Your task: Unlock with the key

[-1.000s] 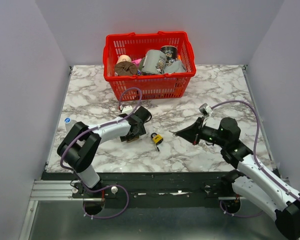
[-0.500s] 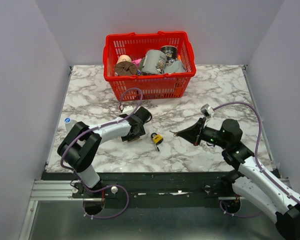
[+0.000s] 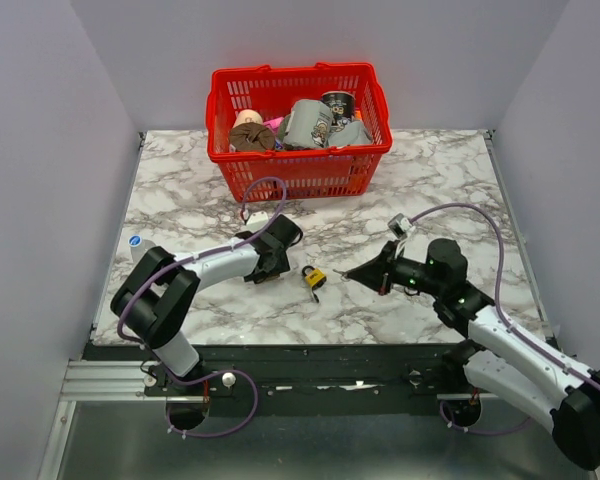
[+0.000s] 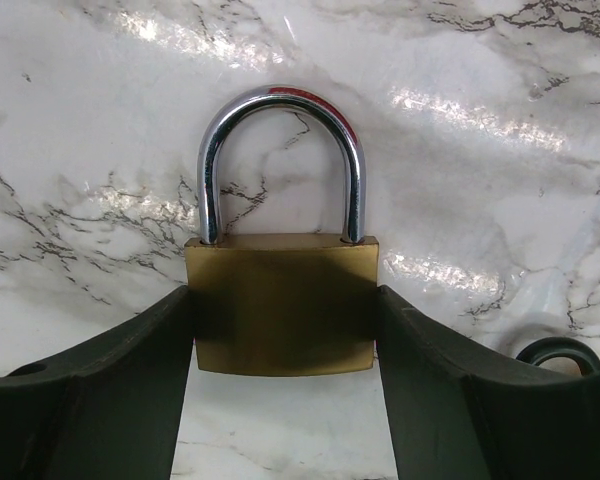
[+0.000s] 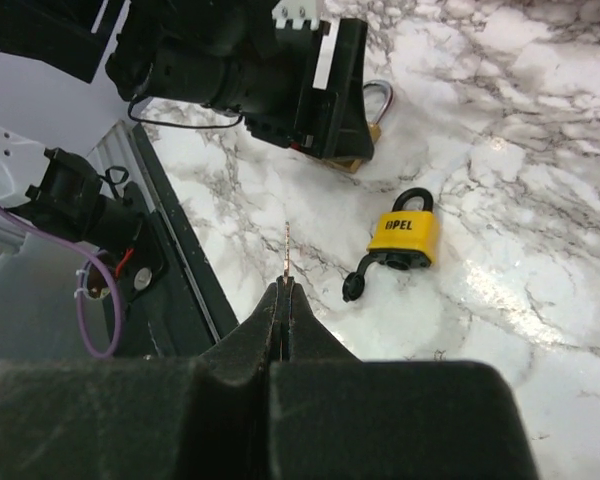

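The slim grey key sticks out edge-on from my right gripper, which is shut on it. In the top view that gripper hovers just right of the small yellow-and-black padlock. The padlock lies flat on the marble, and in the right wrist view its black keyhole cap hangs open. My left gripper is shut on the body of a larger brass padlock, whose steel shackle points away. In the top view the left gripper sits just left of the yellow padlock.
A red basket full of several objects stands at the back centre. A small white-and-blue object lies at the table's left edge. The brass padlock and left gripper also show in the right wrist view. The table's near edge is a dark rail.
My right gripper has moved left with the key, closer to the yellow padlock. The left gripper has barely moved and has just closed on the brass padlock.
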Available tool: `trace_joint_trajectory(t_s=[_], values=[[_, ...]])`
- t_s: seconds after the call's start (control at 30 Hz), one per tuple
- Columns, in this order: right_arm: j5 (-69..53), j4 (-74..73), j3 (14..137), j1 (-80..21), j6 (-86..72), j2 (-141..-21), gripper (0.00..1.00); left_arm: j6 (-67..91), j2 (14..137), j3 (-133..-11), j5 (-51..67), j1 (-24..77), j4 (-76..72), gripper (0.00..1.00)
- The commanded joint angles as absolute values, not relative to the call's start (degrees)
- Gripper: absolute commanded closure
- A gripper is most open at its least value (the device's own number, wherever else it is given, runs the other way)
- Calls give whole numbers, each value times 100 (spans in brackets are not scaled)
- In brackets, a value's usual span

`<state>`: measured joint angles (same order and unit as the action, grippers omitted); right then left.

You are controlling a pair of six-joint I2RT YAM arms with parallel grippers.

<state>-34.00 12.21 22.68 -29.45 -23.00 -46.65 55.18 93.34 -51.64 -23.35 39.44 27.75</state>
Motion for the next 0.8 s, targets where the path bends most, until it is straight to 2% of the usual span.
trace_joint_trajectory(t_s=[0.0, 0.17, 0.33, 0.47, 0.6, 0.77], values=[[-2709, 1933, 2197, -3506, -2443, -5097, 99, 5485, 9782, -5097, -1205, 3946, 2355, 71], [-2154, 2881, 2197, -4148, -2908, -5984, 99, 5581, 9607, -5133, -1002, 3815, 2136, 77], [-1995, 3383, 2460, -4324, -3067, -6767, 99, 5722, 9256, -5089, -993, 3630, 1890, 90], [-1846, 3884, 2549, -4342, -3278, -7338, 99, 5941, 9150, -4949, -669, 3446, 1609, 96], [-1828, 4341, 2697, -4351, -3471, -7962, 99, 5985, 9141, -4852, -466, 3296, 1450, 100], [-1732, 4447, 2997, -4359, -3445, -8534, 99, 6073, 9018, -4729, -246, 3182, 1336, 100]])
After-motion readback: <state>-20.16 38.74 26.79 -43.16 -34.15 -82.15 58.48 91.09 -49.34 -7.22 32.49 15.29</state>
